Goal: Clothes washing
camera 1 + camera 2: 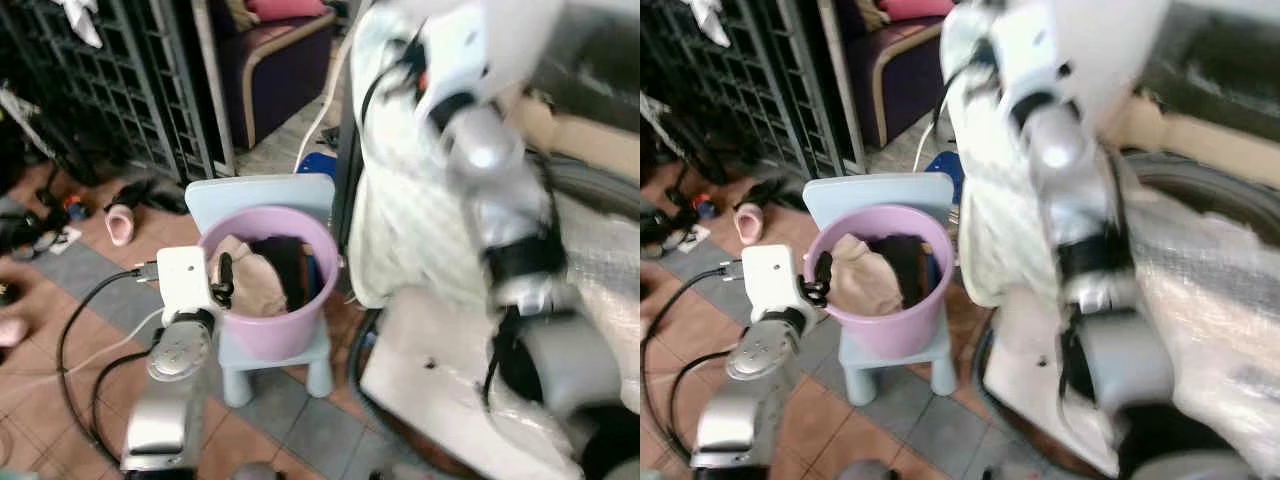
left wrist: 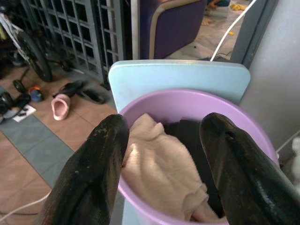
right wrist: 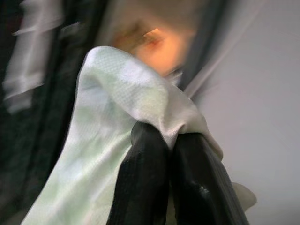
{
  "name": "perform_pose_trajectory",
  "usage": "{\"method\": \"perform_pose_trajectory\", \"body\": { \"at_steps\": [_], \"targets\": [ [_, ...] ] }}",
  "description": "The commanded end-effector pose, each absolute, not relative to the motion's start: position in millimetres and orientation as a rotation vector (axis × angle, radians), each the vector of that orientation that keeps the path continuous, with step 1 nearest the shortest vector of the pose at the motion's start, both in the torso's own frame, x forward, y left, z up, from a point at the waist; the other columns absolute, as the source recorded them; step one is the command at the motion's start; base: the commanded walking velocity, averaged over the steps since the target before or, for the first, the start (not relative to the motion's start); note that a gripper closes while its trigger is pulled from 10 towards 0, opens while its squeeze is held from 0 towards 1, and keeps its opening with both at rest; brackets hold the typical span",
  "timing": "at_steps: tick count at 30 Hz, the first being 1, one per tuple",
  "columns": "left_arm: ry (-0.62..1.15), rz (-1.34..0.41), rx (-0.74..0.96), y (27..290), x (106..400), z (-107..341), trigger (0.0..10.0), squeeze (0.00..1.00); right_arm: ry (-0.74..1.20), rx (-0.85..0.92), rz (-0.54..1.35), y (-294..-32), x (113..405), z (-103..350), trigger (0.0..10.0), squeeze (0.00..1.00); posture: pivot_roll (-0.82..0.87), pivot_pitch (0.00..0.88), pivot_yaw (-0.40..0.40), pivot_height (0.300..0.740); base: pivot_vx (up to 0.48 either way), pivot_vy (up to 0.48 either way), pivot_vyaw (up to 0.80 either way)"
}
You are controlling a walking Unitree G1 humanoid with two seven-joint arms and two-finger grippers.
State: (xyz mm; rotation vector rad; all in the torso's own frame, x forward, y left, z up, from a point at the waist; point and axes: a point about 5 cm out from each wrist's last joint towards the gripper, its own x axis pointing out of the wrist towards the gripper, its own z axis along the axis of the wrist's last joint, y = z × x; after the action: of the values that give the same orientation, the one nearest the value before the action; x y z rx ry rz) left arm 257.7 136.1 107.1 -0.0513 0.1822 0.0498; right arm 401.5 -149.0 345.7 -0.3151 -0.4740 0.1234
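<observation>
I hold my right gripper (image 3: 171, 140) clenched on a pale green garment (image 3: 117, 140); my left gripper (image 2: 161, 164) hovers released over the purple bucket (image 1: 275, 335) on the blue chair (image 1: 262, 190).

The right arm (image 1: 500, 190) is smeared by motion blur from about twelve to four o'clock in the head views, and the pale garment (image 1: 400, 200) it lifts runs off the top edge, so its full shape cannot be told. In the right wrist view the cloth's lower part is cut by the bottom edge and the background is too blurred to name (only an orange glow near twelve o'clock). The dark clothes (image 2: 192, 140) in the purple bucket (image 2: 187, 101) sit partly behind the left gripper's fingers (image 2: 101, 168), and the bucket's base is hidden.
</observation>
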Motion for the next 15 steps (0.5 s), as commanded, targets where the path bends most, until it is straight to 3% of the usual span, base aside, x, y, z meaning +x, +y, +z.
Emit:
{"method": "perform_pose_trajectory", "body": {
  "at_steps": [1,7,15],
  "targets": [
    [0.166,0.041,-0.048,133.0,258.9,110.3,10.0,0.0,-0.564,-0.326,-0.099,-192.9,397.4,381.5,10.0,0.0,-0.02,0.0,0.028,0.74,0.0,0.0,0.0],
    [0.166,0.06,-0.051,132.7,255.4,109.1,10.0,0.0,-0.629,-0.281,-0.397,-250.6,379.3,423.3,10.0,0.0,-0.01,0.0,0.002,0.74,0.0,0.0,0.0],
    [0.178,0.063,-0.047,134.0,253.6,107.0,10.0,0.0,-0.461,-0.364,-0.482,-285.8,375.9,341.0,10.0,0.0,-0.02,0.002,0.022,0.74,0.0,0.0,0.0]
  ]
}}
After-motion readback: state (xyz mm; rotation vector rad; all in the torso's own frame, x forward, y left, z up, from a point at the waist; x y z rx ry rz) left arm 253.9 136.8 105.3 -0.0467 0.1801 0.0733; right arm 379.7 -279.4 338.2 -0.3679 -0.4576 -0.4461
